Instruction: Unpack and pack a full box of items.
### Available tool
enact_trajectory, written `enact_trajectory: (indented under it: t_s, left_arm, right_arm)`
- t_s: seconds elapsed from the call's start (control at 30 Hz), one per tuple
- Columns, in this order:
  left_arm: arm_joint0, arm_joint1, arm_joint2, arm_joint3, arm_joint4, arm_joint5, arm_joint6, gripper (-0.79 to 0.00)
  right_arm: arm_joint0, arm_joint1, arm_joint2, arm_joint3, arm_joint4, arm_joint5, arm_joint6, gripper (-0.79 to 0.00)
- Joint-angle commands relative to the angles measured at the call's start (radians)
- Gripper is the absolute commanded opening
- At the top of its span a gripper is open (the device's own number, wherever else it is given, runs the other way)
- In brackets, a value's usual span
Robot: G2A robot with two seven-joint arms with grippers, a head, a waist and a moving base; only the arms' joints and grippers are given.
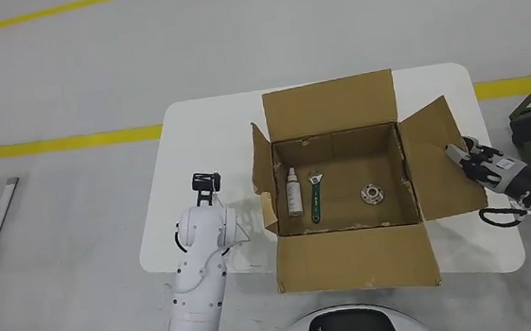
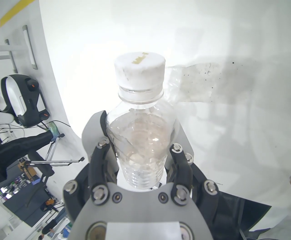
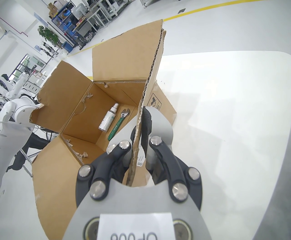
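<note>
The clear plastic bottle (image 2: 139, 109) is clenched in the left end effector (image 2: 139, 136), its long axis running out from the wrist, cap leading, over the tabletop's (image 1: 206, 133) left edge. The open cardboard box (image 1: 330, 106) lies just to its right, but the right arm is nearer. The right end effector (image 3: 141, 122) pinches the box's right flap (image 3: 152, 68). Inside lie a spray bottle (image 1: 293, 191), a wrench (image 1: 316, 199) and a round metal fitting (image 1: 372, 194).

Between the left gripper's (image 2: 138, 127) jaws: a clear bottle (image 2: 138, 141), its cap (image 2: 139, 68) white with 1 small yellow mark. Both grippers are pale grey with black links. Between the right gripper's (image 3: 141, 122) jaws: a plain brown flap (image 3: 150, 56), matching the box (image 3: 77, 122). Beyond those jaws: a white sprayer (image 3: 108, 118), a green-handled, silver-headed wrench (image 3: 118, 125), a grey disc (image 1: 372, 194). The table (image 1: 206, 133) is white, the floor (image 1: 235, 35) grey with yellow stripes.
</note>
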Motion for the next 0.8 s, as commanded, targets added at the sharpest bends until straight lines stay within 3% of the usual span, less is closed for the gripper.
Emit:
enact_trajectory:
  t_s: [0.0,0.1,0.13,0.17,0.3,0.33,0.37,0.77]
  left_arm:
    - [-0.003,-0.002,0.003,0.006,0.001,0.004,-0.001,-0.751]
    - [-0.007,-0.004,0.008,0.015,0.0,0.009,-0.002,-0.631]
    - [-0.008,-0.005,0.01,0.02,-0.001,0.009,-0.001,-0.502]
    - [-0.011,-0.006,0.011,0.026,0.0,0.009,-0.002,-0.443]
    - [-0.017,-0.009,0.015,0.045,-0.002,0.014,0.002,-0.413]
    - [-0.019,-0.01,0.015,0.048,-0.002,0.015,0.002,-0.068]
    - [-0.021,-0.01,0.015,0.05,-0.002,0.014,0.002,0.0]
    - [-0.027,-0.015,0.017,0.027,0.014,0.006,0.008,0.0]
  right_arm:
    - [0.0,0.0,0.0,0.001,0.0,0.0,-0.001,-0.785]
    - [0.001,0.001,-0.001,0.001,0.0,0.002,-0.002,-0.785]
    - [0.001,0.001,-0.001,0.002,0.0,0.002,-0.002,-0.785]
    - [0.001,0.001,-0.001,0.002,0.0,0.002,-0.002,-0.785]
    - [0.002,0.002,-0.002,0.003,-0.003,0.004,-0.003,-0.785]
    - [0.002,0.003,-0.002,0.003,-0.003,0.004,-0.003,-0.785]
    - [0.002,0.003,-0.003,0.004,-0.003,0.004,-0.004,-0.785]
    - [0.008,0.005,-0.008,0.01,-0.009,0.007,-0.005,-0.785]
